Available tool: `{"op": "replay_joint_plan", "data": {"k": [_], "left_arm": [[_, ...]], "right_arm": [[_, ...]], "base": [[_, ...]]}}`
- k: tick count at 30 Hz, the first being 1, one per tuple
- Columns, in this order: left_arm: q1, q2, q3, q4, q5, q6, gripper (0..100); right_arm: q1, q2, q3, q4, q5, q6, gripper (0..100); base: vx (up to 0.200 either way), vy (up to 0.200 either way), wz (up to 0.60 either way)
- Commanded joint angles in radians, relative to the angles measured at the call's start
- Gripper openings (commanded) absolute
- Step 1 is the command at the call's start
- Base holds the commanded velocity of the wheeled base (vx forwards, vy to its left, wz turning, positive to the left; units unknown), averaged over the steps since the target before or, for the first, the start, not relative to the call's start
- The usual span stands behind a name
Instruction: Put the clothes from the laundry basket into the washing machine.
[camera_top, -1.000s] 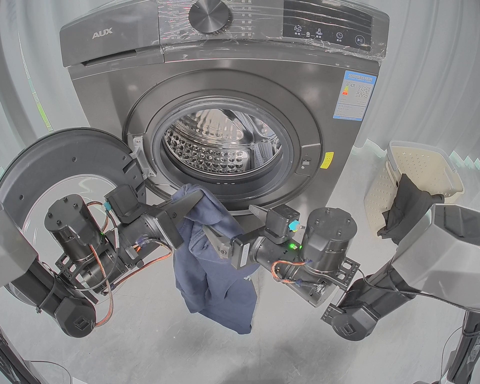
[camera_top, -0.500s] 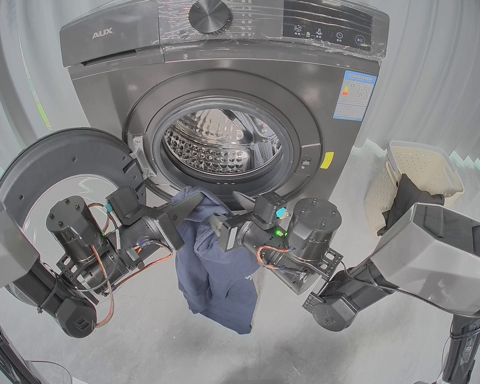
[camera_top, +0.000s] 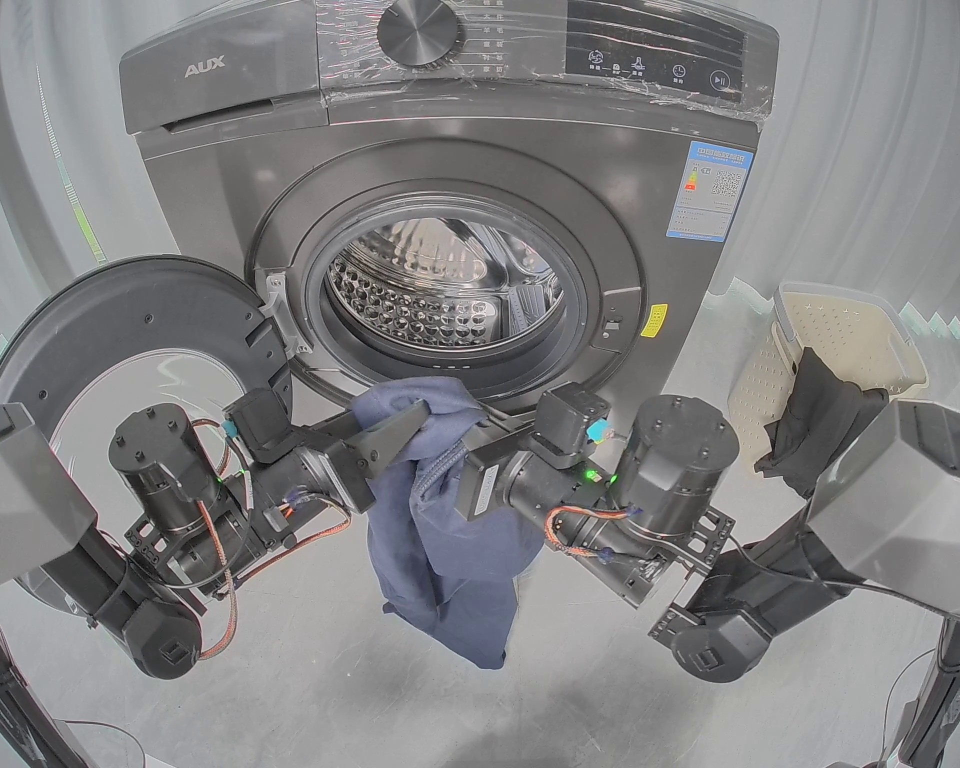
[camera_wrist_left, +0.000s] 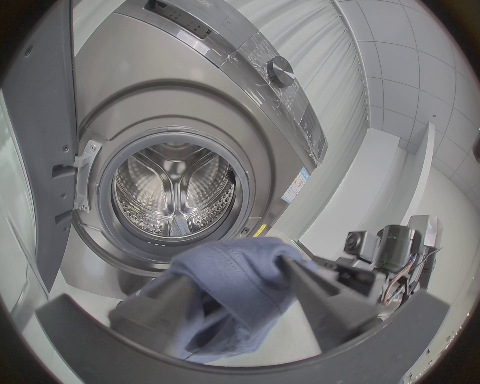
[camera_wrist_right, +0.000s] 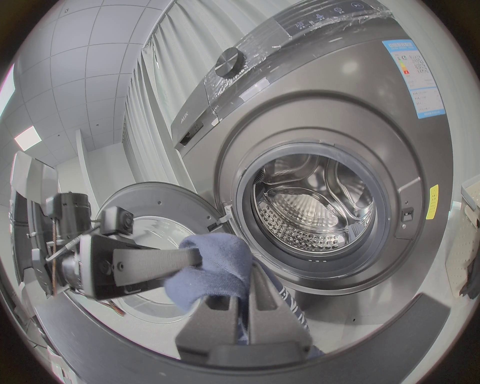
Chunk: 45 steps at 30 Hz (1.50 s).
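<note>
With the left hand (camera_top: 403, 427) opening, the right hand (camera_top: 480, 438) clamped the blue garment (camera_top: 450, 550), hanging before the open washing machine (camera_top: 620, 190).

laundry basket (camera_top: 852, 296): near part behind right arm (camera_top: 890, 500) | door (camera_top: 130, 310): lower half behind left arm (camera_top: 160, 480)

drum opening (camera_top: 445, 285): unobstructed | door (camera_top: 130, 320): swung wide at left | blue garment (camera_top: 450, 540): hanging just below opening
</note>
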Motion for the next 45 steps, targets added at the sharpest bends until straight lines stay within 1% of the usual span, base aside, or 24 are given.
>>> {"op": "replay_joint_plan", "data": {"k": [1,2,5,6,10,14,17,26,31,41,45], "left_arm": [[0.006,0.032,0.004,0.000,0.000,0.002,100],[0.009,0.045,0.002,0.000,0.002,0.005,100],[0.010,0.055,0.001,0.000,0.002,0.005,100],[0.013,0.061,-0.001,0.000,0.002,0.005,100],[0.047,0.073,-0.001,0.000,0.000,0.007,100],[0.064,0.095,-0.002,0.000,0.000,0.008,100],[0.064,0.096,-0.002,0.000,0.000,0.008,100],[0.119,0.173,-0.022,-0.001,0.000,0.013,100],[0.115,0.199,-0.011,-0.003,-0.006,0.028,100],[0.118,0.237,-0.008,-0.006,-0.029,0.030,100],[0.121,0.245,-0.017,-0.004,-0.032,0.031,100]], "right_arm": [[0.000,-0.068,0.037,0.001,0.016,-0.003,0],[0.000,-0.089,0.048,0.002,0.024,-0.005,0],[-0.002,-0.102,0.053,0.005,0.024,-0.005,0],[-0.014,-0.129,0.068,0.004,0.027,-0.005,0],[-0.025,-0.166,0.094,0.001,0.034,-0.005,0],[-0.026,-0.191,0.106,0.004,0.034,-0.005,0],[-0.026,-0.191,0.108,0.004,0.034,-0.005,0],[-0.026,-0.227,0.140,0.002,0.034,-0.006,0],[-0.026,-0.231,0.140,0.005,0.034,-0.006,0],[-0.022,-0.231,0.142,0.004,0.034,-0.006,0],[-0.020,-0.257,0.177,0.001,0.034,-0.006,0]], "base": [[0.000,0.000,0.00],[0.000,0.000,0.00],[0.000,0.000,0.00],[0.000,0.000,0.00],[0.000,0.000,0.00],[0.000,0.000,0.00],[0.000,0.000,0.00],[0.000,0.000,0.00],[0.000,0.000,0.00],[0.000,0.000,0.00],[0.000,0.000,0.00]]}}
